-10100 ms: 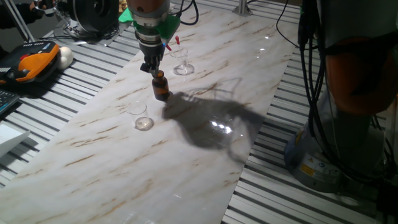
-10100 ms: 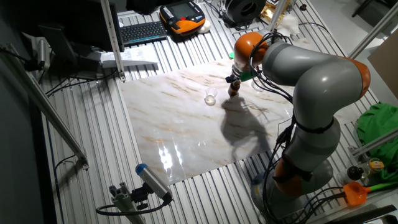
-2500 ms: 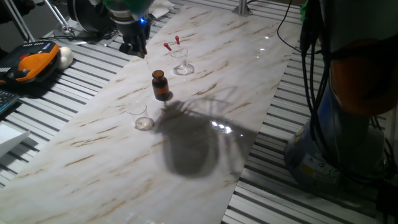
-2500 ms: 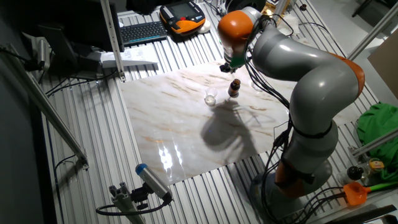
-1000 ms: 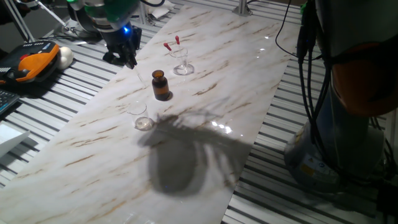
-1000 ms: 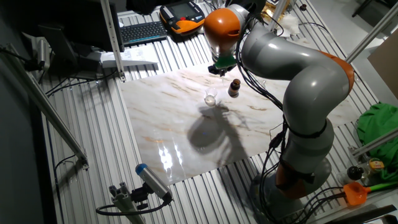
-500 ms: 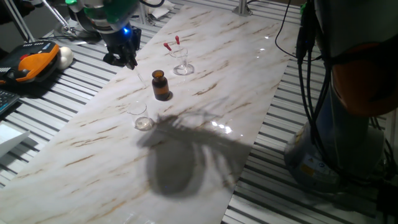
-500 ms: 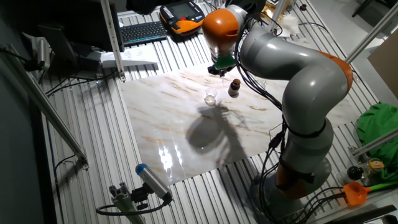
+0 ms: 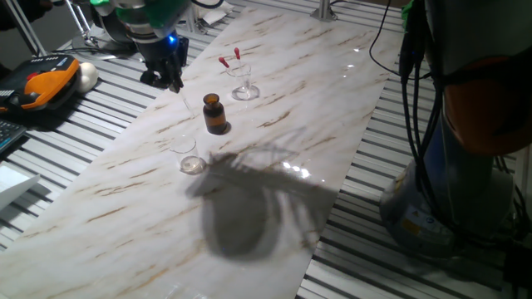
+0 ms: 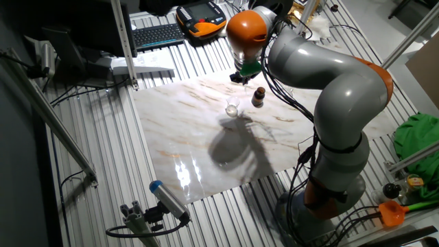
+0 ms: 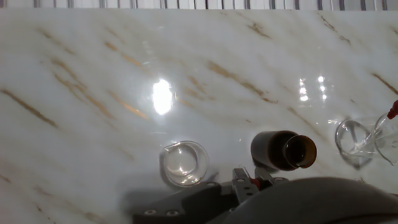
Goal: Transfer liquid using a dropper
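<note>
Gripper (image 9: 173, 80) is hanging over the tabletop (image 9: 274, 166) edge nearest the keyboard (image 10: 158, 33), with its jaws clamping the red bulb of the dropper (image 11: 252, 181). You are seeing the clear stem only faintly, pointing down toward the small glass beaker (image 9: 188, 154). The amber bottle (image 9: 215, 114) is standing uncapped just beside the beaker. Farther along that edge, a clear glass (image 9: 243, 83) is holding two more red-bulbed droppers.
</note>
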Controlling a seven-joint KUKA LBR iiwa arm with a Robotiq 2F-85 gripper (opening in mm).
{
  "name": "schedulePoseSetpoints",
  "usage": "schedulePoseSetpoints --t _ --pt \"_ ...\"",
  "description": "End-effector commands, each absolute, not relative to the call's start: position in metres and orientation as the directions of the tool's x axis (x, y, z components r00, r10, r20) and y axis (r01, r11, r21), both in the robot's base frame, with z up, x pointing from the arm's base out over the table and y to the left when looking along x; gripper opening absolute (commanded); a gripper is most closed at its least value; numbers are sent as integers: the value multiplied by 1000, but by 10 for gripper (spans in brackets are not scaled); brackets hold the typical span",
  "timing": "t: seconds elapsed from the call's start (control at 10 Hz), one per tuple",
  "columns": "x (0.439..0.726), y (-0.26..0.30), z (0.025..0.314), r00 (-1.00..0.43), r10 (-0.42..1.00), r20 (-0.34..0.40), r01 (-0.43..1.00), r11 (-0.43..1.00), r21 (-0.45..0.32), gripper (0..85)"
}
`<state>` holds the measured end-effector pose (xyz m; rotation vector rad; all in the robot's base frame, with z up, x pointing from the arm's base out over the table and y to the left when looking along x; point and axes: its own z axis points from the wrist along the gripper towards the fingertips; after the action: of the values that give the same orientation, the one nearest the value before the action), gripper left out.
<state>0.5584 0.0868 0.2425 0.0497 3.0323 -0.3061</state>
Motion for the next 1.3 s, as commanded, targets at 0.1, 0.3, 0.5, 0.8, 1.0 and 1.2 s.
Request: schedulePoseSetpoints --t 0.1,0.3,0.5,0.8,1.0,1.2 --pt "558 87 243 -995 42 -95 59 979 -193 170" --pt "558 108 245 -993 76 -93 93 976 -195 170" --pt "560 123 246 -991 97 -94 114 972 -204 170" --pt "564 128 232 -988 97 -116 119 973 -196 170" --pt "561 134 219 -985 105 -136 131 973 -191 170" --pt "560 135 203 -982 104 -155 132 975 -179 170"
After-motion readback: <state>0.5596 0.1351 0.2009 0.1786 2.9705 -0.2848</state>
